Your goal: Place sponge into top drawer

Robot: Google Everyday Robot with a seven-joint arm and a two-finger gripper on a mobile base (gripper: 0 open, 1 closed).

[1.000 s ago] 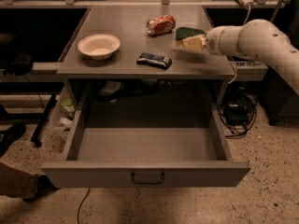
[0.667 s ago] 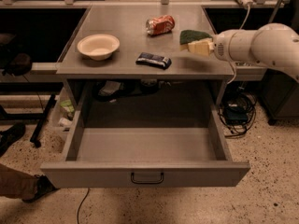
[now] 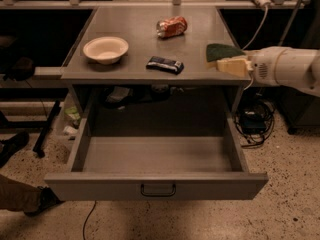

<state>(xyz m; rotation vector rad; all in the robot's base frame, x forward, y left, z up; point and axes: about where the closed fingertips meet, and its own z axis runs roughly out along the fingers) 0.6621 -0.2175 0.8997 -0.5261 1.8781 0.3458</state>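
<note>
Camera view: the gripper [image 3: 223, 65], pinching the sponge [image 3: 223, 51], has carried it rightward, now above the tabletop's right front corner; lowering into the open top drawer remains.

Arm pose: single arm, entering from the right edge of view.
The white arm [image 3: 290, 70] lay roughly horizontal, with the forearm level and the wrist in line with it. The tool [image 3: 227, 63] pointed left at the right front corner of the tabletop [image 3: 135, 44]. Its pale fingers [image 3: 234, 66] were closed on the sponge [image 3: 220, 50], dark green face up.
</note>
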